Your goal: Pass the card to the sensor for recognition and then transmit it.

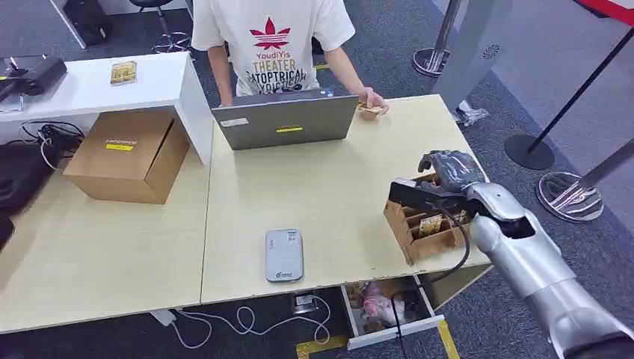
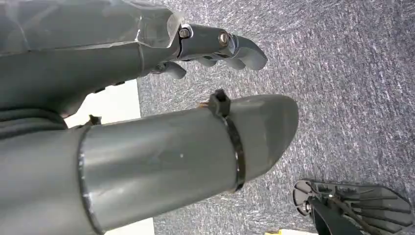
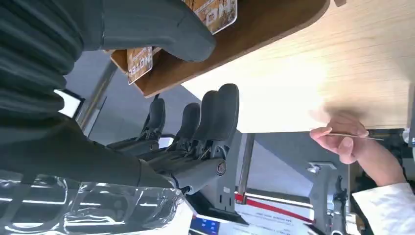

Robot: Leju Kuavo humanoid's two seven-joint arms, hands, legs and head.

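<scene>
The right robot hand (image 1: 448, 168) hovered over the brown cardboard card holder (image 1: 426, 221) at the right edge of the pale wooden desk (image 1: 329, 194), fingers apart and grasping nothing. The printed orange cards (image 1: 430, 224) sat in its slots, so the picking step looked barely begun; next the fingers needed to pinch one card, then carry it to the flat grey card sensor (image 1: 284, 255) near the front edge. The right wrist view showed a person's hand (image 3: 342, 139) holding a thin card (image 3: 355, 135). The left robot hand (image 2: 215, 46) hung over carpet, fingers open, holding nothing.
</scene>
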